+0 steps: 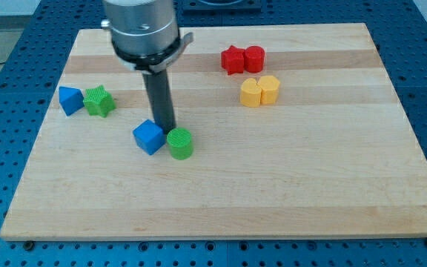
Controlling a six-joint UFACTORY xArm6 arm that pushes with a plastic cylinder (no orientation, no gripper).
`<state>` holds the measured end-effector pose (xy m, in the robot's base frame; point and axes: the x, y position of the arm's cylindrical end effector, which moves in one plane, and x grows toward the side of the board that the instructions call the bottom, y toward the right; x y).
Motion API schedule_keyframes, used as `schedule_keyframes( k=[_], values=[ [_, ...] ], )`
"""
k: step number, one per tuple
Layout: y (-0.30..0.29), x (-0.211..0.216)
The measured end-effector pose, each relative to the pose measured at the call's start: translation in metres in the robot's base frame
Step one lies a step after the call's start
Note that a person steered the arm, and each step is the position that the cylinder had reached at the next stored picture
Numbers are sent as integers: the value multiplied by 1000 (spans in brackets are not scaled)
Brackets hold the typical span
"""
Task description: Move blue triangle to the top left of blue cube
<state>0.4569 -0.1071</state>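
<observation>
The blue triangle (70, 99) lies near the board's left edge, touching a green star (99, 101) on its right. The blue cube (148, 136) sits left of the board's middle, with a green cylinder (180, 143) touching its right side. My tip (167, 129) stands just behind the seam between the blue cube and the green cylinder, close to both. The blue triangle is well to the left of and a little above the blue cube.
A red star (233, 60) and a red cylinder (254, 58) sit together at the view's top, right of middle. Two yellow blocks (251, 93) (269, 89) sit together just below them. The wooden board (221, 200) is ringed by a blue perforated table.
</observation>
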Motion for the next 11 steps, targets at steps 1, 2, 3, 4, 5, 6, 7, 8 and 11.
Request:
schedule_keyframes(
  k=[1,2,3,4,5,6,7,8,11],
  values=[
    [-43,25],
    [-71,21],
    [-103,7],
    [-135,-1],
    [-197,-9],
    [-197,-28],
    [-197,-82],
    [-189,-110],
    [-167,-34]
  ],
)
